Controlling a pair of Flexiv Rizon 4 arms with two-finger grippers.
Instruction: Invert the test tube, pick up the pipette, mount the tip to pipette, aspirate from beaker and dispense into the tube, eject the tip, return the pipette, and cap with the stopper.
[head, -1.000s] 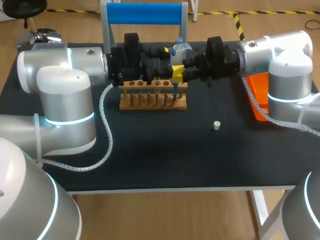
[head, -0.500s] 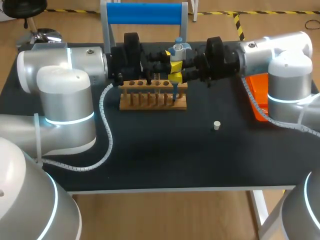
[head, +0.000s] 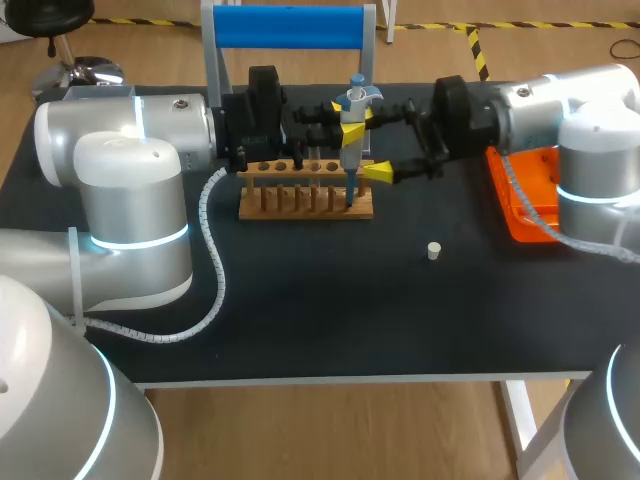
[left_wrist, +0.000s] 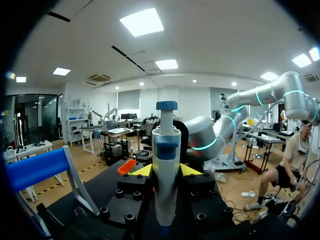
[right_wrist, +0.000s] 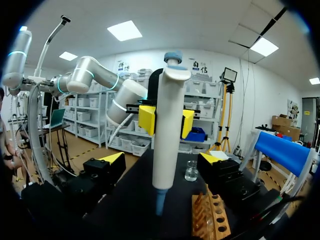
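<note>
The white pipette (head: 351, 140) with a blue plunger stands upright above the right end of the wooden tube rack (head: 305, 192). My left gripper (head: 347, 122) is shut on its body; in the left wrist view the pipette (left_wrist: 165, 175) sits between the yellow fingertips (left_wrist: 143, 170). My right gripper (head: 381, 140) stands open just to the right of it. In the right wrist view its fingertips (right_wrist: 112, 158) are spread wide on both sides of the pipette (right_wrist: 167, 135), not touching. A small glass beaker (right_wrist: 190, 171) stands beyond. The pale stopper (head: 433, 250) lies on the black table.
An orange tray (head: 522, 200) sits at the table's right edge under my right arm. A blue-barred stand (head: 290, 28) rises behind the rack. The rack (right_wrist: 212, 217) lies just below and beside my right gripper. Bare tabletop (head: 330, 300) stretches in front of the rack.
My left gripper closed on the pipette, then my right gripper let go, opened wide and drew back to the right. The pipette still stands at the same height.
</note>
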